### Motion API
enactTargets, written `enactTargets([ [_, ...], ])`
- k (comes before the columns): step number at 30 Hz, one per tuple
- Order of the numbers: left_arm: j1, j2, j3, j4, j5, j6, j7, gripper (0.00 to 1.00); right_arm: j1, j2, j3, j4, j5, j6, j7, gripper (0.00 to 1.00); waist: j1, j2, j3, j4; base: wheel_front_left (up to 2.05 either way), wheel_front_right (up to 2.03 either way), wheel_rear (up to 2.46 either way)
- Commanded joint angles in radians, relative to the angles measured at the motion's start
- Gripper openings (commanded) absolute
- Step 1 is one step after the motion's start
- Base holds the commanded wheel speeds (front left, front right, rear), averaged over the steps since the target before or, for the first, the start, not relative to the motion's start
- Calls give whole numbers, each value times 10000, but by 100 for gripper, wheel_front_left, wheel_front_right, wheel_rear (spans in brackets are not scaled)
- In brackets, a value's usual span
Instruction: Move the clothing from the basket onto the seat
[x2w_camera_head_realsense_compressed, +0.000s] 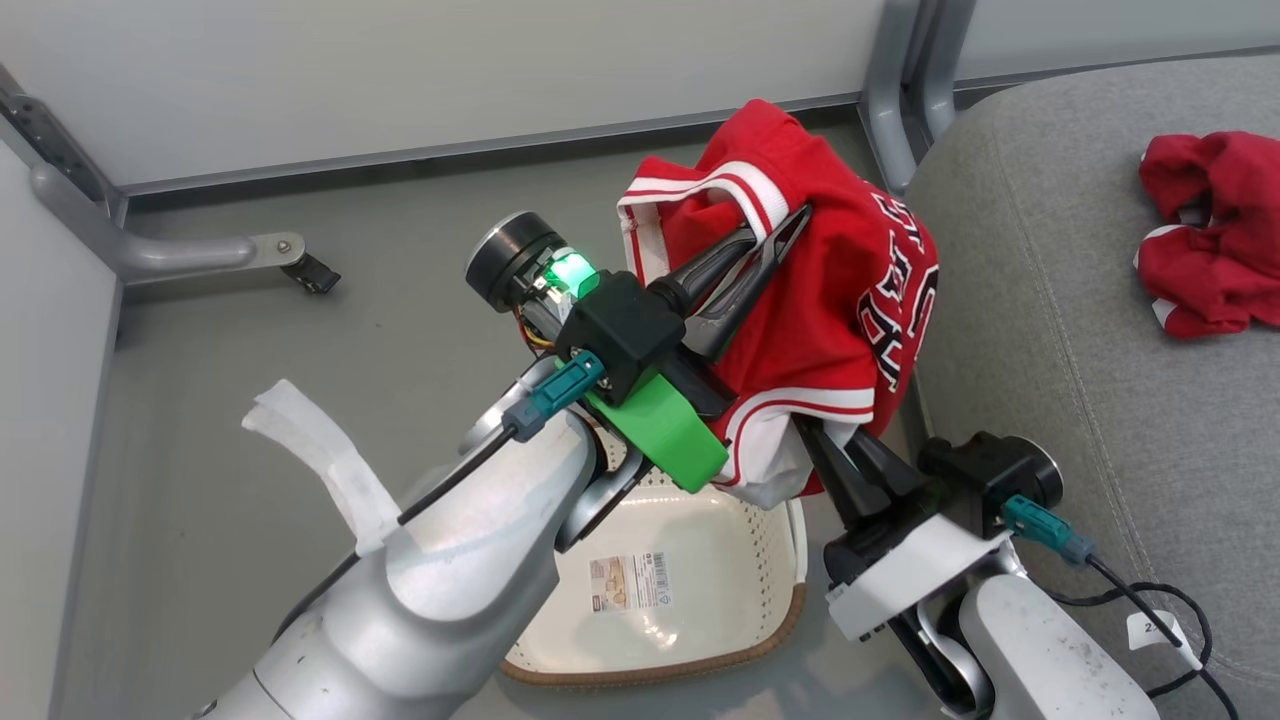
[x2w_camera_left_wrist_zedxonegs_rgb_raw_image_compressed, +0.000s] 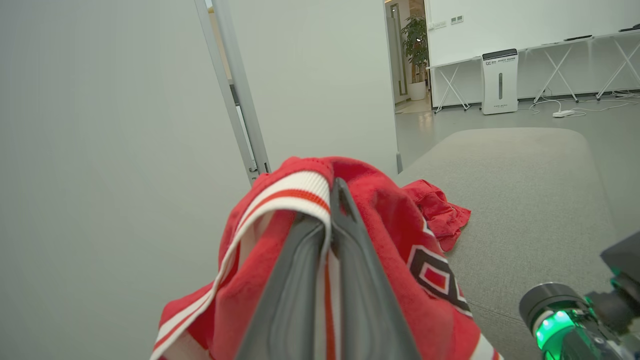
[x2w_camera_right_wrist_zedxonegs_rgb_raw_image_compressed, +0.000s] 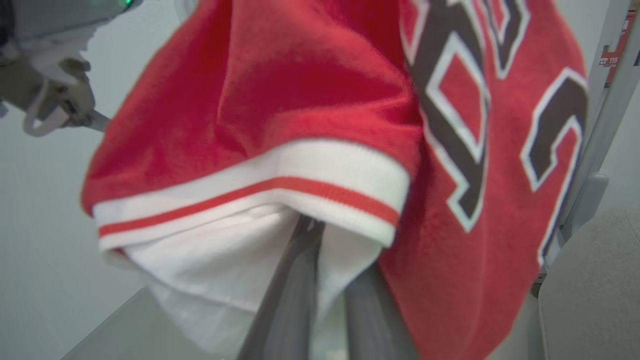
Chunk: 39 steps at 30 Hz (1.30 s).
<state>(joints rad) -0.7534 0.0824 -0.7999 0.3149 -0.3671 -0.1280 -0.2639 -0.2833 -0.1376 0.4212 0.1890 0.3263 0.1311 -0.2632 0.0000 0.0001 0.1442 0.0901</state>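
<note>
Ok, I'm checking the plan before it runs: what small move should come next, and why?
Probably swing both arms rightward over the seat. The left fingers and right fingers are both shut on the jersey, lifted above the basket, and the other red garment already lies on the seat.

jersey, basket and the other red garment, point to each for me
jersey (x2w_camera_head_realsense_compressed: 820, 330), head view, red body fabric beside the lettering
basket (x2w_camera_head_realsense_compressed: 720, 530), head view, bare cream floor inside
plain red garment (x2w_camera_head_realsense_compressed: 1215, 230), head view, middle of the crumpled heap
</note>
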Motion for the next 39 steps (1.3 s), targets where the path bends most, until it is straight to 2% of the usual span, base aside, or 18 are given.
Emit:
enactTargets([
  [1,15,49,39,23,66,-27,-7,0,86,-19,-5,-54,-12,-7,-24,0,0,-1,1,-14,0,0,0],
  [2,24,40,59,53,106,-26,-7,82,91,-26,-34,-88,-22,-7,-24,0,0,-1,12,-21,0,0,0],
  [3,22,34,72,55,118,-23,-7,100,89,-29,-45,-105,-24,-7,-24,0,0,-1,22,-23,0,0,0],
  [25,197,113,22,572,196,-24,-5,100,-9,60,-280,-466,-99,-7,-24,0,0,-1,102,-205,0,0,0],
  [39,594,381,-36,897,181,-12,-5,100,-19,46,-1689,-1267,-217,-7,-24,0,0,-1,309,-800,0,0,0],
])
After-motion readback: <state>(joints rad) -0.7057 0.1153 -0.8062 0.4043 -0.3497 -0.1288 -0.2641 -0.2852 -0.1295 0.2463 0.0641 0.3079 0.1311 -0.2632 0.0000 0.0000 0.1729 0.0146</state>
